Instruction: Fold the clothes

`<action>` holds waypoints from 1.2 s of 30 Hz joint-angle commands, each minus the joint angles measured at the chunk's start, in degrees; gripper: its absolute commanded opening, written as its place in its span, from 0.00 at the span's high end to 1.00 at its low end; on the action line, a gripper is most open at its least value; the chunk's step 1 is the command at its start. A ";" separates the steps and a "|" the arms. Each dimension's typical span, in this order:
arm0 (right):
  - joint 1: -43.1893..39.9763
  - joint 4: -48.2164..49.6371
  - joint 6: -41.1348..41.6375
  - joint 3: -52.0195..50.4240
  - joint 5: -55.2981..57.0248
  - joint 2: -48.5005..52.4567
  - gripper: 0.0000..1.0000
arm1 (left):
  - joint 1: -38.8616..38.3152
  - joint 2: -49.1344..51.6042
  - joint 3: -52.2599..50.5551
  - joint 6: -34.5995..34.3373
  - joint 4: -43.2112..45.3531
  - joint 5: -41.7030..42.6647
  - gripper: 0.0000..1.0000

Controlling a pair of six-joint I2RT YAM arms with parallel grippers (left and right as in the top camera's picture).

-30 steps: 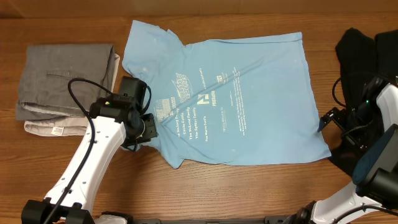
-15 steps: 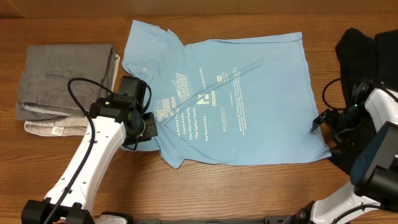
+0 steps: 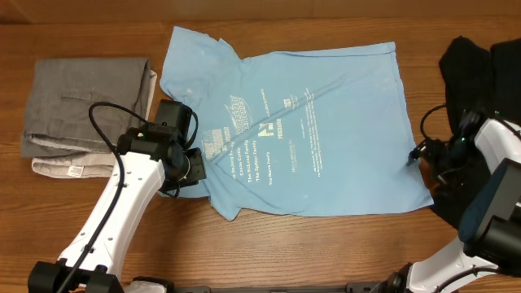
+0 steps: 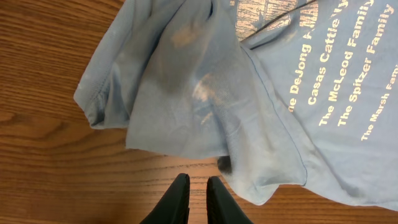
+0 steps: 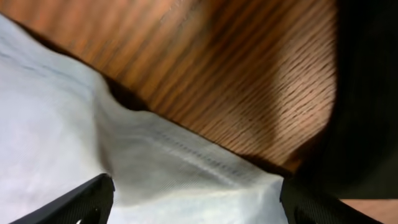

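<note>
Since a second ago only the right arm (image 3: 498,142) has shifted, bringing its gripper (image 3: 413,156) in to the shirt's right edge; the left arm (image 3: 122,195) has not moved. On the wooden table (image 3: 326,244) the light blue T-shirt (image 3: 326,114) lies spread flat, white print up, collar end to the left and hem to the right, with no fold made yet. A stack of folded grey clothes (image 3: 81,106) sits just beside its left side, and a black garment (image 3: 472,65) lies near its right side. The left gripper (image 4: 197,194) hovers over bare wood just short of the rumpled lower sleeve (image 4: 174,81), its fingers drawn almost together with nothing between them. The right gripper (image 5: 199,198) stands wide, one finger on each side of the wrist view, with the stitched hem (image 5: 205,162) between them and not yet pinched. The risks I see: the right jaws may close on one layer only, or slide off the thin edge, so the shirt drags rather than lifts. The dark cloth close behind could snag. The bunched sleeve, left as it is, would be creased into any fold.
</note>
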 commanded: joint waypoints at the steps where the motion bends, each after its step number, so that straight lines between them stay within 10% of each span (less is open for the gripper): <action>1: 0.20 0.15 -1.33 -2.32 0.33 -0.22 0.10 | 0.31 0.09 0.76 -0.61 0.09 -0.15 0.86; 8: 0.11 -2.21 -1.81 -2.43 2.29 -0.22 0.23 | 0.31 0.09 0.76 -0.61 -0.26 -0.17 0.86; 20: 0.11 7.48 -0.37 -8.76 5.31 -0.22 0.14 | 0.33 0.09 0.76 -0.59 -1.01 -0.85 0.86; 31: 0.11 9.18 -0.57 -8.76 5.46 -0.22 0.76 | 0.33 0.09 0.76 -0.63 -1.75 -2.05 0.84; 36: 0.11 9.16 -0.57 -8.61 5.29 -0.22 0.84 | 0.48 0.09 0.83 -0.63 -2.80 -2.08 0.85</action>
